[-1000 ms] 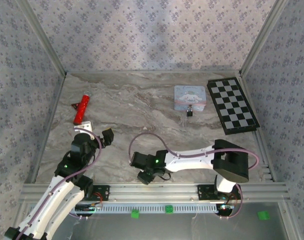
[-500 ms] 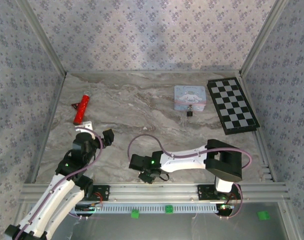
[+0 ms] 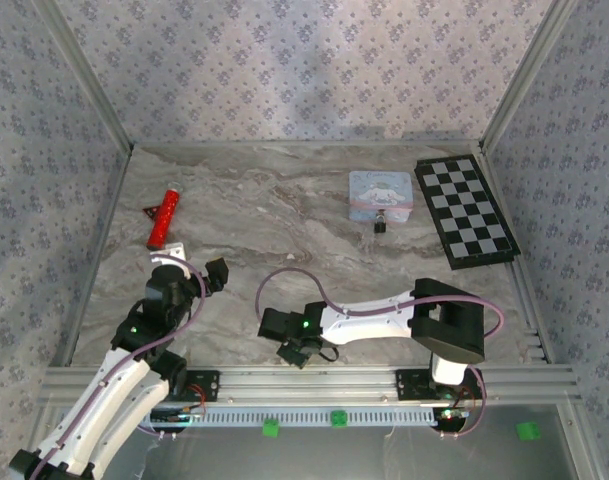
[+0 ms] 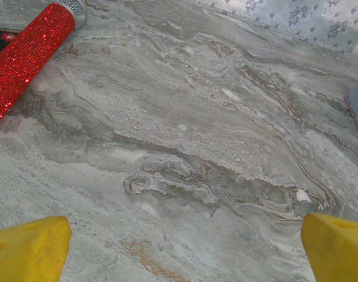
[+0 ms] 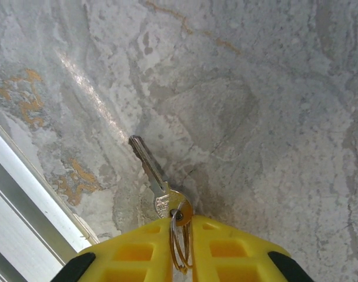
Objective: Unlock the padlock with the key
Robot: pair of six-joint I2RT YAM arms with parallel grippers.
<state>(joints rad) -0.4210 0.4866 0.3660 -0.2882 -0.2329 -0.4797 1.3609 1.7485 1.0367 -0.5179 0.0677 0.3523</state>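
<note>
**Key pinched, padlock well apart**

Holds the key (image 5: 150, 170) by its ring end in the narrowed right gripper (image 5: 181, 226), slim silvery blade pointing away from the fingertips, low over the marbled counter (image 3: 264, 215). Calls for a reach farther out and rightward to the tiny dark padlock (image 3: 380, 227), just beside the pale blue tin (image 3: 381, 194). Shows the left gripper (image 4: 181, 238) wide, empty, farther from the padlock
</note>
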